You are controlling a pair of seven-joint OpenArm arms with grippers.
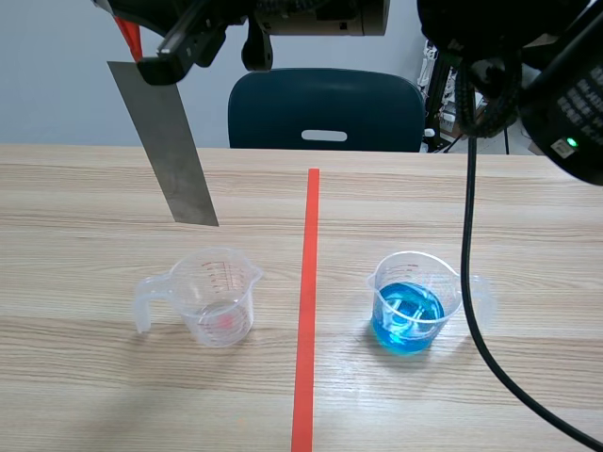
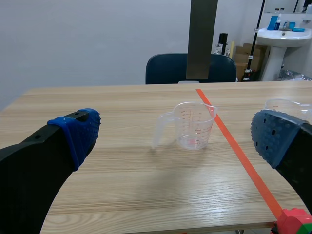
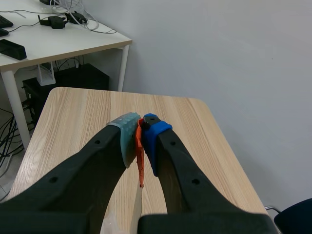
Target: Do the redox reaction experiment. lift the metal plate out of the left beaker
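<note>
Metal plate (image 1: 168, 146): a long grey strip hanging in the air above the left beaker (image 1: 215, 297); it is wholly out of the beaker and does not touch its rim; it is tilted, with the lower end closest to the beaker and the top end leaning away toward the beaker's handle side
Right claw (image 1: 160, 58): on the arm that crosses over from the far side, high above the left beaker; pressed together on the plate's top end
Orange-red tab (image 3: 140, 151): at the top of the plate, pinched between the right claw's two pads; in the right wrist view the plate's thin edge runs down from it toward the left beaker
Left claw (image 2: 176, 134): spread wide and holding nothing; low over the table (image 1: 85, 198), on the robot's side of the left beaker, which stands ahead of it in line with the gap
Left beaker: clear plastic with red printed marks, upright on the table; whether it holds any liquid I cannot tell
Tape line (image 1: 308, 311): on the table just beside the left beaker, on its spout side
Right beaker (image 1: 415, 303): holds blue liquid; across the tape line from the left beaker, well apart from it
Chair (image 1: 325, 110): dark blue, beyond the table's far edge, behind the left beaker and off to its spout side
</note>
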